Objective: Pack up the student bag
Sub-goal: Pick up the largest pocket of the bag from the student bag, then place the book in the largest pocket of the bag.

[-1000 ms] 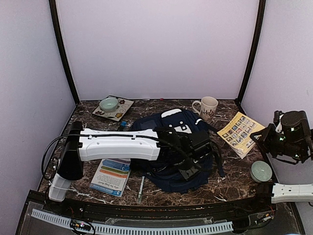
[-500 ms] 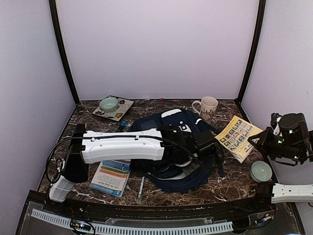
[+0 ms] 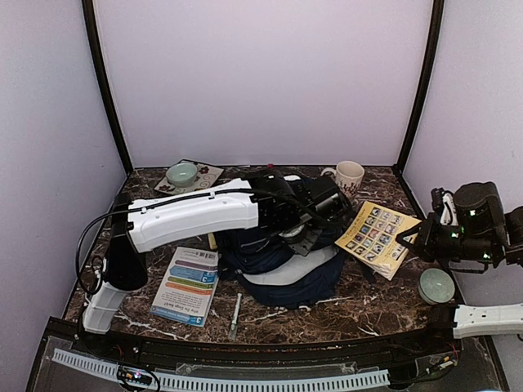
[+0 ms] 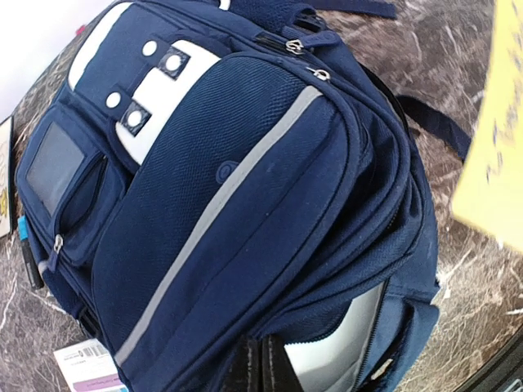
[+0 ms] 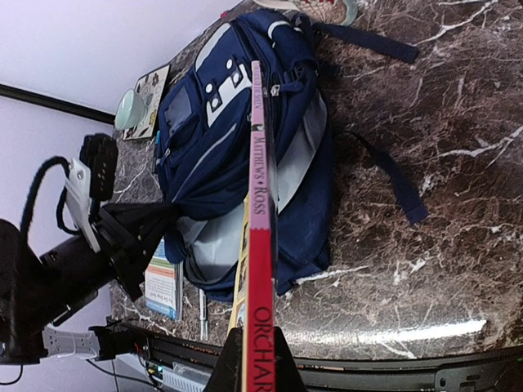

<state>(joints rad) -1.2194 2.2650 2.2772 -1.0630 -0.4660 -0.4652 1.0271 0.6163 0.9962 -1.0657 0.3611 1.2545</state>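
Observation:
The student bag (image 3: 249,260), navy with a pale stripe and white dotted patches, lies mid-table. My left gripper (image 3: 304,230) is shut on the edge of its upper flap and holds it raised, so the pale grey lining (image 3: 288,273) shows inside the opening. In the left wrist view the bag (image 4: 229,188) fills the frame, and the left gripper (image 4: 261,369) pinches fabric at the bottom edge. My right gripper (image 3: 406,242) is shut on a yellow-covered book (image 3: 372,235) just right of the bag. In the right wrist view the book's red and pink spine (image 5: 260,245), held by the right gripper (image 5: 249,363), points at the bag (image 5: 221,139).
A mug (image 3: 349,177) stands behind the bag. A green bowl (image 3: 181,173) sits on a tray at the back left. A booklet (image 3: 186,286) and a pen (image 3: 236,314) lie front left. A green bowl stands front right under the right arm.
The left gripper closed on the bag's flap and pulled it up and back, opening the compartment. The right gripper carried the book leftward toward the bag.

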